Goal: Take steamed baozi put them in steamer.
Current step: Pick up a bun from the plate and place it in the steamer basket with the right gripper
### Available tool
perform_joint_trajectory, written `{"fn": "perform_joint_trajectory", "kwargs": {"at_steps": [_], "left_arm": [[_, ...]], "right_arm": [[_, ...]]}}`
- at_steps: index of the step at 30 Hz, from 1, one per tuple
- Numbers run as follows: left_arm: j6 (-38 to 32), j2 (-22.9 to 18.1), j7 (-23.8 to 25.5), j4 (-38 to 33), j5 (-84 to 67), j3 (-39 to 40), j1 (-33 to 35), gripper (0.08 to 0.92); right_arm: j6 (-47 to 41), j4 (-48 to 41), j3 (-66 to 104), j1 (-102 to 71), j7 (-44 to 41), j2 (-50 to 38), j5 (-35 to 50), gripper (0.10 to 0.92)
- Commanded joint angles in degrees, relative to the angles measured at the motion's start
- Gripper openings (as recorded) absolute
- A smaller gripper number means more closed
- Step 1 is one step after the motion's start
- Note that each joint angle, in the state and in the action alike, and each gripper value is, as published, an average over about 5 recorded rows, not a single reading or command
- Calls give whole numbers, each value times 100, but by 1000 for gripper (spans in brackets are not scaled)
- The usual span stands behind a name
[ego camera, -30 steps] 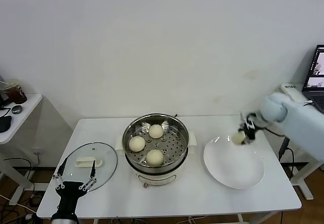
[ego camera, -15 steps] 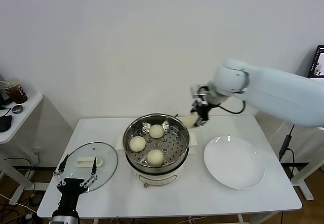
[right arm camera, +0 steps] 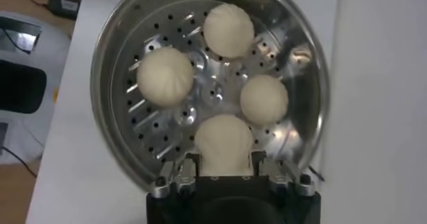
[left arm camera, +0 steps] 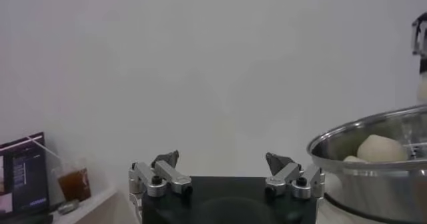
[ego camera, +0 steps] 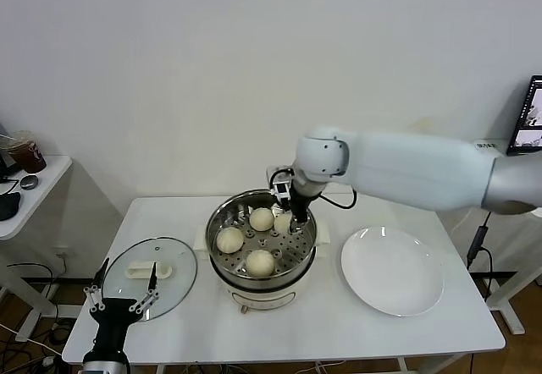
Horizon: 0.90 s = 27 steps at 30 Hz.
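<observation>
Right tool (right arm camera: 223,169) was clamped on the 4th small round cream-white dough bun (right arm camera: 223,145), one finger per side, squeezing across its middle, inside the round shiny stainless-steel steamer pot (ego camera: 216,222) w/ perforated tray. Bun looked soft, light, prob squashy and a bit tacky, so likely needs only a gentle side pinch at the widest part; too hard would dent it, and it may stick to the pads on release. Whether it already sat on the tray or hung just above: can't tell.

Looks: smooth matte skin, faint pleats on top, no tears visible. Other 3 buns (right arm camera: 165,76) lay on the tray just ahead of the right tool, each apart from its neighbours, the nearest one close beside the held bun.

Flat white round plate (ego camera: 392,271) on the white tabletop (ego camera: 322,323), off to the side of the right tool, no buns on it.

Left tool (ego camera: 123,299) parked high, fingers spread wide apart, holding nothing, just by the round glass lid w/ white handle (ego camera: 174,260).
</observation>
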Motion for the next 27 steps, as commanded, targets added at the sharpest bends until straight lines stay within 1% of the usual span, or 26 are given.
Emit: {"fn": "perform_joint_trajectory", "kwargs": {"at_steps": [1, 9, 12, 16, 21, 24, 27], "left_arm": [[1, -8, 3, 16, 2, -8, -1, 823], [-7, -17, 3, 24, 1, -6, 0, 823], [-19, -17, 0, 24, -10, -26, 6, 823], [-30, -19, -5, 11, -21, -51, 29, 823], [-36, -31, -9, 18, -23, -39, 14, 823], [-36, -44, -7, 30, -21, -14, -19, 823], [-41, -43, -10, 41, -25, 9, -42, 823]], "right_arm": [[-181, -429, -65, -514, 99, 373, -299, 472], [-179, -479, 17, -697, 195, 364, -391, 479], [-169, -498, 59, -730, 245, 320, -420, 507], [-180, -358, 137, -648, 282, 189, -334, 608], [-262, 106, 337, -267, 425, -144, 69, 754], [-261, 352, 462, -62, 460, -402, 166, 808], [-258, 680, 778, -20, 696, -841, 279, 821]]}}
